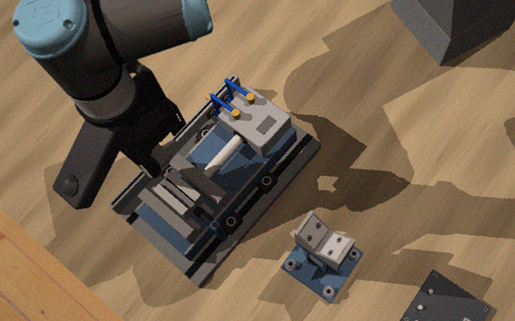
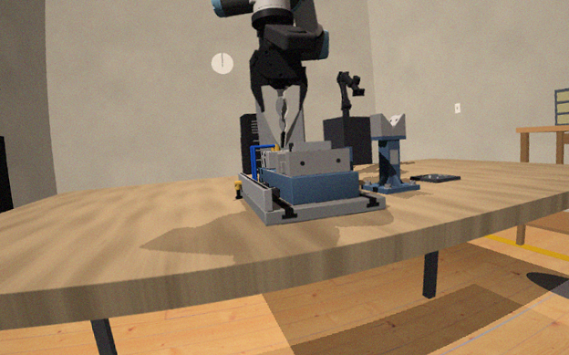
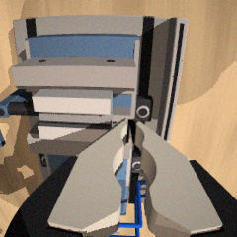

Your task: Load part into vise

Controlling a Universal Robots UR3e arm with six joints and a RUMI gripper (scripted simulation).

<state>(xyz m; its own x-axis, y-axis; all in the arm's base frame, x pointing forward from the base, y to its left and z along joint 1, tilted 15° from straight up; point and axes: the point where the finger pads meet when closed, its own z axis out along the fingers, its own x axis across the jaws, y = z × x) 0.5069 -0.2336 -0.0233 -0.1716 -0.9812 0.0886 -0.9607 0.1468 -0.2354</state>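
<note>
The pale part (image 1: 169, 200) (image 3: 74, 104) lies flat between the vise jaws, its slot facing up. One long side is close along the fixed jaw (image 1: 166, 213) (image 2: 319, 162) (image 3: 74, 76); a thin dark line separates them in the wrist view, and contact is unclear. Its left end in the wrist view meets the work stop (image 3: 21, 108). The moving jaw (image 1: 198, 179) stands on the other side, on the white rod. The low bars are hidden. My gripper (image 1: 155, 171) (image 2: 283, 143) (image 3: 129, 120) is shut and empty, tips just beyond the part's end opposite the stop, seemingly above it.
The air cylinder (image 1: 261, 120) with blue hoses (image 1: 222, 103) stands at the vise's far end. A side rail (image 3: 177, 85) runs past my fingertips. The V-block (image 1: 336, 246) (image 2: 387, 125) holds nothing, and the infeed plate (image 1: 456, 294) (image 2: 434, 177) carries only its pins.
</note>
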